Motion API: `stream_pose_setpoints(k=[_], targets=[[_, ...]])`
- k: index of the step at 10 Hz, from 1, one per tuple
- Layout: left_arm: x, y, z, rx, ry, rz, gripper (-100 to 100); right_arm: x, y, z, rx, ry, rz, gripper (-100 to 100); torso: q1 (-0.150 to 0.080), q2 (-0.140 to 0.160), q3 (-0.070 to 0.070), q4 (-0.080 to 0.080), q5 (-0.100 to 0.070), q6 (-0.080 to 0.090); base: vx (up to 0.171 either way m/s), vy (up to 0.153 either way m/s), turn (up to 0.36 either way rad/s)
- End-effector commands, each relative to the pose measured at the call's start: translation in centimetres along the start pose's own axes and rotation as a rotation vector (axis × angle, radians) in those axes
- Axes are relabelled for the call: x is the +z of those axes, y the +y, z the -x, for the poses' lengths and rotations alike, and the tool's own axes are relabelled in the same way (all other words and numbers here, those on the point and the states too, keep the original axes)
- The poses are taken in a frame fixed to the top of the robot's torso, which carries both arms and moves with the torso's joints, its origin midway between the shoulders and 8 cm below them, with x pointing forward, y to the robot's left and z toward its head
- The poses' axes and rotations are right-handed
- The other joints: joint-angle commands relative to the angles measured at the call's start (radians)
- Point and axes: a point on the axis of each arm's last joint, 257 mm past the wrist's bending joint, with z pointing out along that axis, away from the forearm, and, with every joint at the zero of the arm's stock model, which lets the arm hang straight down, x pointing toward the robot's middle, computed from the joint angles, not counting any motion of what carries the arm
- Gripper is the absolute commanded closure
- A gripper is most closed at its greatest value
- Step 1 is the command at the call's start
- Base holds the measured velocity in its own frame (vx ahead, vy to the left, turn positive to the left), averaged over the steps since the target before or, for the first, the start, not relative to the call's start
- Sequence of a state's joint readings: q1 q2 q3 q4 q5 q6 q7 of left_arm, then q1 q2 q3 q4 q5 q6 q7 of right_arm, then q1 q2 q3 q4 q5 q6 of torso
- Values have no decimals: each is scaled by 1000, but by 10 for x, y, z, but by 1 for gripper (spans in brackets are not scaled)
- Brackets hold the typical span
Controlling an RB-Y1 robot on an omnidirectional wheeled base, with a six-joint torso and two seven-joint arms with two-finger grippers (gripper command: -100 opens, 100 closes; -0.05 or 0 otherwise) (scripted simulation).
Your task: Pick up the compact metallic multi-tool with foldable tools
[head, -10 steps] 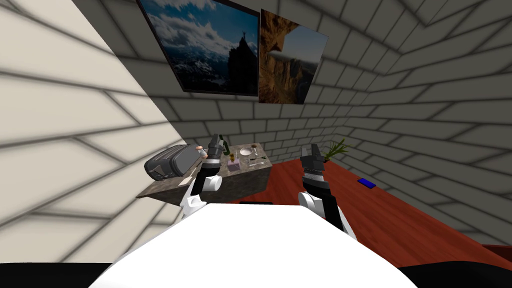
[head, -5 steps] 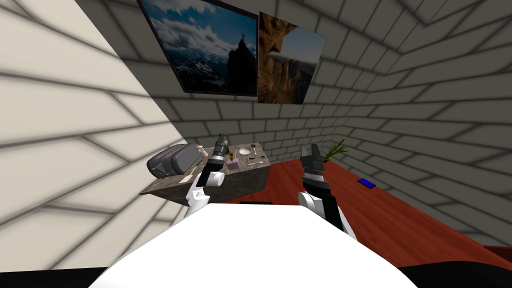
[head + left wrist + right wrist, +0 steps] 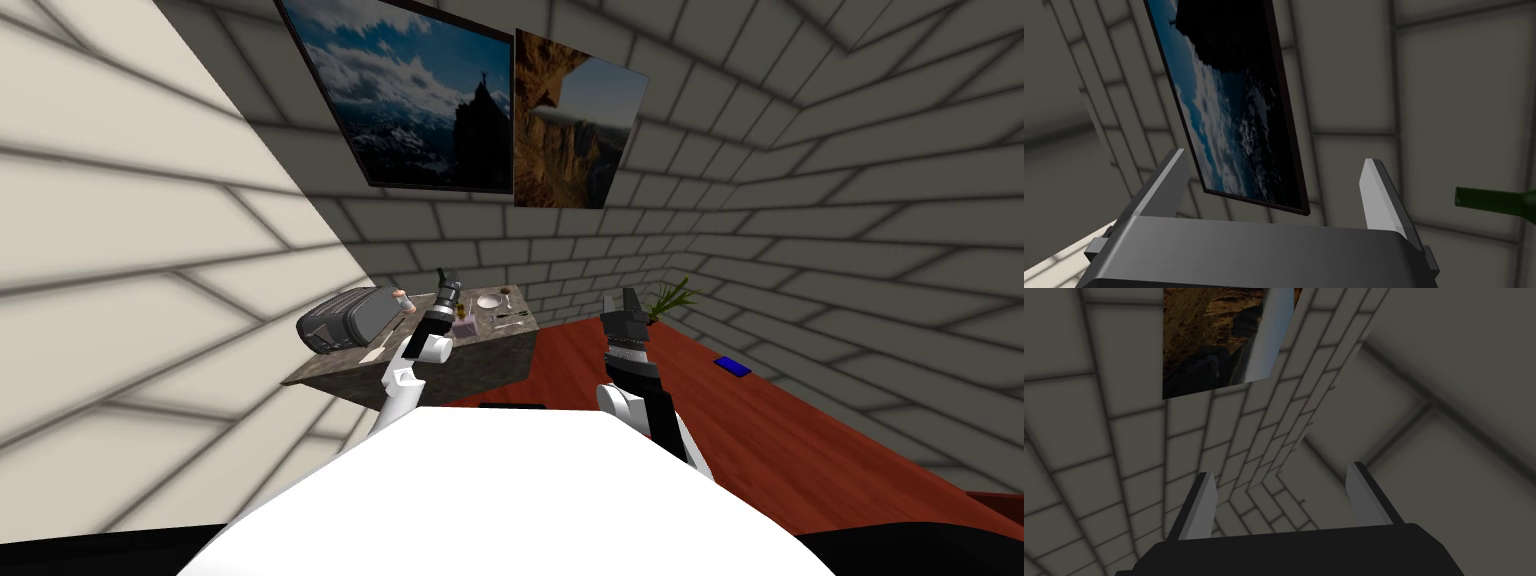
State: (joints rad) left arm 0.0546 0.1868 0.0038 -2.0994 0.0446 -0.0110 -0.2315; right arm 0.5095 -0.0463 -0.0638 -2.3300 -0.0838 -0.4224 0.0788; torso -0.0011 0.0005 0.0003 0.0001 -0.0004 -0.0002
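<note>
A grey stone-topped table (image 3: 330,372) stands by a brick wall. The multi-tool (image 3: 510,316), a tiny pale metallic shape, lies near the table's right end, just beside a white plate (image 3: 490,301). The left gripper (image 3: 446,283) (image 3: 1274,157) hovers over the table left of the tool, fingers apart, beside a green bottle (image 3: 1494,200). The right gripper (image 3: 627,298) (image 3: 1281,469) hangs over the reddish floor (image 3: 800,440), right of the table, fingers also apart.

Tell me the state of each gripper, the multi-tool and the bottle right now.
Left gripper: open, empty, over the table.
Right gripper: open, empty.
Multi-tool: lying on the table, not held; too small to tell if folded.
Bottle: beside the left gripper, not held.
</note>
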Motion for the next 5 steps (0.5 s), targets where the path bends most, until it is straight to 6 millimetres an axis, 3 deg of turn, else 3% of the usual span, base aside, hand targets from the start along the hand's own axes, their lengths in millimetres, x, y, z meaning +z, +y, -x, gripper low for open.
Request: stream_pose_setpoints(k=[1,5], targets=[[11,7,-10,13,24,30,-100,0,0,0,0,0,0,0,0,0,0,0,0,0,-13,-25,4],[20,30,-21,28,62,113,-100,0,0,0,0,0,0,0,0,0,0,0,0,0,-14,-21,0]])
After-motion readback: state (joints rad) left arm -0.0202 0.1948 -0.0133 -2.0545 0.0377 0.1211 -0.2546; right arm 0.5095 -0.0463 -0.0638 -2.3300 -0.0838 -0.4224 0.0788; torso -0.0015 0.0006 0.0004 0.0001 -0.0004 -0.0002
